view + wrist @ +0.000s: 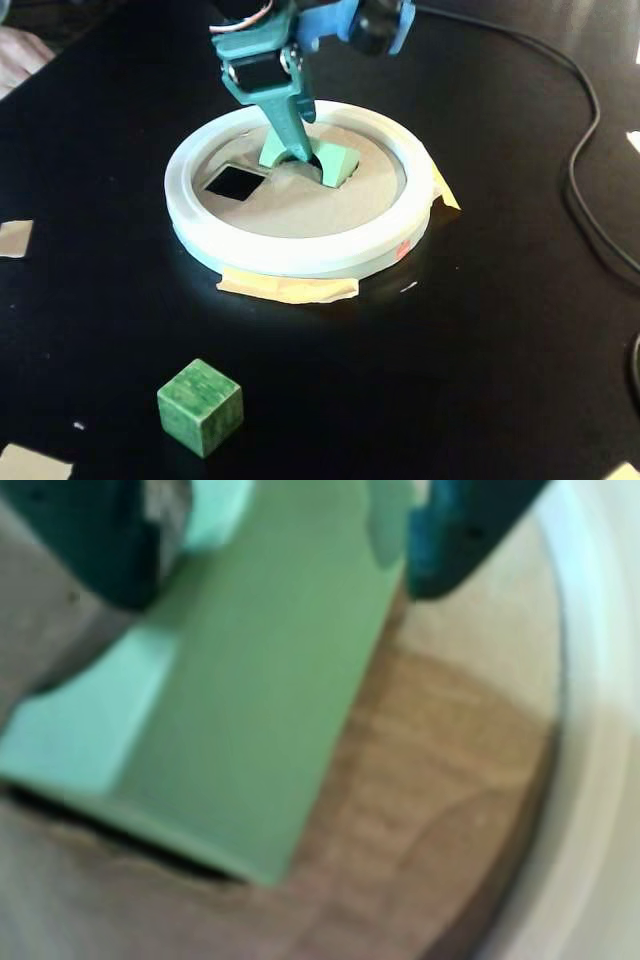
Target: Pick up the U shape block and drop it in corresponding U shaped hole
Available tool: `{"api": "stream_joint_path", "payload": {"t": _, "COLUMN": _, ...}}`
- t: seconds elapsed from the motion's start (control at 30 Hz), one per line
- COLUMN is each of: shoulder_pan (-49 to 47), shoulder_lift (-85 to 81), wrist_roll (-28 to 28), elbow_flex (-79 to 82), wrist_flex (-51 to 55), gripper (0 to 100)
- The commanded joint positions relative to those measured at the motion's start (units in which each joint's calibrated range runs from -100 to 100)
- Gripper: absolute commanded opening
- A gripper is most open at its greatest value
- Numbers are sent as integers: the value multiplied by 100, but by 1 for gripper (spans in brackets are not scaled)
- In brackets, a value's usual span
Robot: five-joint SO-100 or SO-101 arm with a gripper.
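While end effector [300,150] grips U shape block [338,163], green cube [200,406] sits apart.

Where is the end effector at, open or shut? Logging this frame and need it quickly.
End effector: shut on the U shape block, fingers on both sides of it in the wrist view, over the cardboard disc.

Gripper [300,150] on the arch block [338,163] over the disc

The teal gripper reaches down into the white rim [300,255], its fingers closed around the pale green block, which sits tilted at the arch hole [316,160] in the tan disc [300,205]. The square hole [234,181] lies just left of it. A darker green cube [200,406] stands well apart on the black table [480,350], and a cable [585,150] runs along the right.
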Motion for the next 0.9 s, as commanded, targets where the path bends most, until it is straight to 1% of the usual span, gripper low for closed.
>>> {"api": "stream_joint_path", "payload": {"t": 0.0, "shoulder_pan": 36, "shoulder_lift": -606, "wrist_roll": 190, "elbow_flex": -428, "wrist_flex": 225, "gripper": 44}}
{"api": "stream_joint_path", "payload": {"t": 0.1, "shoulder_pan": 36, "shoulder_lift": -902, "wrist_roll": 200, "elbow_flex": -501, "wrist_flex": 877, "gripper": 45}}
{"api": "stream_joint_path", "payload": {"t": 0.13, "shoulder_pan": 36, "shoulder_lift": -1161, "wrist_roll": 200, "elbow_flex": -501, "wrist_flex": 1248, "gripper": 48}}
{"api": "stream_joint_path", "payload": {"t": 0.2, "shoulder_pan": 49, "shoulder_lift": -1394, "wrist_roll": 215, "elbow_flex": -501, "wrist_flex": 1519, "gripper": 53}}
{"api": "stream_joint_path", "payload": {"t": 0.23, "shoulder_pan": 49, "shoulder_lift": -1493, "wrist_roll": 200, "elbow_flex": -510, "wrist_flex": 1519, "gripper": 55}}
{"api": "stream_joint_path", "payload": {"t": 0.4, "shoulder_pan": -151, "shoulder_lift": -1788, "wrist_roll": 181, "elbow_flex": -802, "wrist_flex": 1590, "gripper": 58}}
{"api": "stream_joint_path", "payload": {"t": 0.43, "shoulder_pan": -201, "shoulder_lift": -1797, "wrist_roll": 181, "elbow_flex": -920, "wrist_flex": 1610, "gripper": 60}}
{"api": "stream_joint_path", "payload": {"t": 0.47, "shoulder_pan": -451, "shoulder_lift": -1797, "wrist_roll": 181, "elbow_flex": -1084, "wrist_flex": 1519, "gripper": 65}}
{"api": "stream_joint_path", "payload": {"t": 0.53, "shoulder_pan": -626, "shoulder_lift": -1779, "wrist_roll": 190, "elbow_flex": -1275, "wrist_flex": 1509, "gripper": 70}}
{"api": "stream_joint_path", "payload": {"t": 0.8, "shoulder_pan": -626, "shoulder_lift": -1806, "wrist_roll": 234, "elbow_flex": -1321, "wrist_flex": 1509, "gripper": 71}}
{"api": "stream_joint_path", "payload": {"t": 0.87, "shoulder_pan": -675, "shoulder_lift": -1860, "wrist_roll": 234, "elbow_flex": -1330, "wrist_flex": 1509, "gripper": 72}}
